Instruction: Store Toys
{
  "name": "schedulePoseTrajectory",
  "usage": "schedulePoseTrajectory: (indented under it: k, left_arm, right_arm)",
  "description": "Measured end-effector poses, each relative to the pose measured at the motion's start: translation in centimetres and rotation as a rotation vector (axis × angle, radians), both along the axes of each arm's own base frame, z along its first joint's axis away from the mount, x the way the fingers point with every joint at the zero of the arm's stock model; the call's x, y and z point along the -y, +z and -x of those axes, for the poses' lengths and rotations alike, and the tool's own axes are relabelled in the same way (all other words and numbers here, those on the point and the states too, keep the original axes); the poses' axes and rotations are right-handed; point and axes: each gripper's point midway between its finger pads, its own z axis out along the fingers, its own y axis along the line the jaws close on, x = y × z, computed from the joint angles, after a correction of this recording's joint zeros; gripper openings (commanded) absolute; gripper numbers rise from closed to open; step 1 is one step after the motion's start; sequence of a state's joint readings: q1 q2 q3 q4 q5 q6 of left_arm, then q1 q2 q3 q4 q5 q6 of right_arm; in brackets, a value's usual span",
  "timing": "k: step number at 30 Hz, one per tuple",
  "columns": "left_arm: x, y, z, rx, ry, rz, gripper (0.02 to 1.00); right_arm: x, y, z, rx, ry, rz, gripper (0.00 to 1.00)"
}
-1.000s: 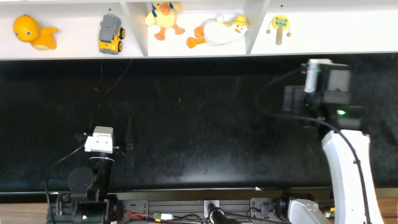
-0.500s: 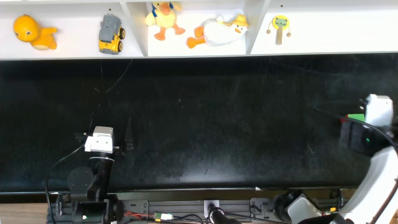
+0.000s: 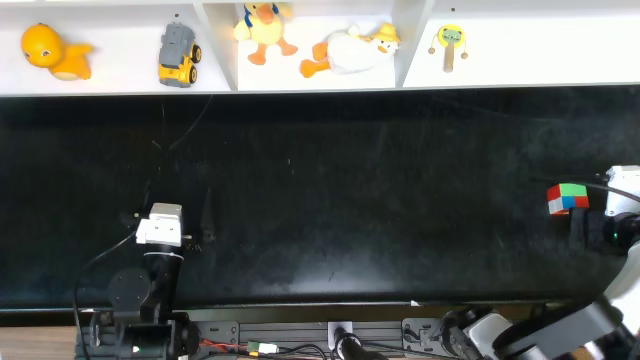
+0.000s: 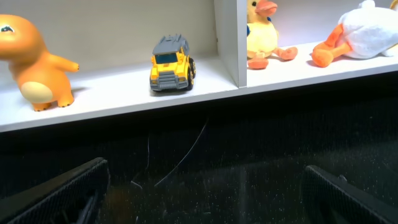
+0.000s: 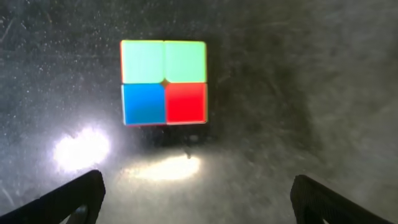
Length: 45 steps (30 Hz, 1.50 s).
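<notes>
— What's on the black table (image 3: 350, 200)?
— Along its far edge, the white shelf (image 3: 120, 60), holding a plush goose (image 3: 350, 50) and a toy truck (image 3: 178, 55).
— The grippers?
— The left gripper (image 4: 205, 193) faces the shelf, fingers spread, empty. The right gripper (image 5: 199, 199) is at the table's right edge, likewise spread and empty; the colourful cube (image 3: 567, 198) lies on the table just beside it.

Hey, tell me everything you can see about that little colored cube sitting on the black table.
The cube looks like a small puzzle cube of glossy plastic. The face toward the right wrist camera is split into four square tiles: two green side by side, one blue and one red beneath. It sits flat and square on the black table, near its right edge, far from the toy shelf. Only the table touches it. The right gripper hangs close by with its fingers open, clear of the cube.
</notes>
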<state>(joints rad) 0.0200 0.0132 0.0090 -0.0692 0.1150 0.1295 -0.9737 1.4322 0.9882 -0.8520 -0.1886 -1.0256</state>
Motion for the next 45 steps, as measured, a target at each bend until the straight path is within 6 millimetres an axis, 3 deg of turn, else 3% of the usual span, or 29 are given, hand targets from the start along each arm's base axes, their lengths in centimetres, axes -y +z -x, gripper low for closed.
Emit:
schedulePoseTrajectory:
  k: [6,15,26,45]
  left_arm:
    - [0.0,0.0,0.0,0.0,0.0,0.0,0.998]
    - [0.0,0.0,0.0,0.0,0.0,0.0,0.996]
    - [0.0,0.0,0.0,0.0,0.0,0.0,0.998]
    - [0.0,0.0,0.0,0.0,0.0,0.0,0.998]
  right_arm:
    - [-0.7,-1.4,-1.1,0.032,0.021,-0.085,0.976]
    - [-0.5,-2.0,-3.1,0.125,-0.016,-0.152,0.996]
    - [-2.1,-3.8,-4.4,0.096,-0.009,-0.224,0.998]
    - [-1.6,-4.5,-4.1,0.058,-0.026,-0.204,1.0]
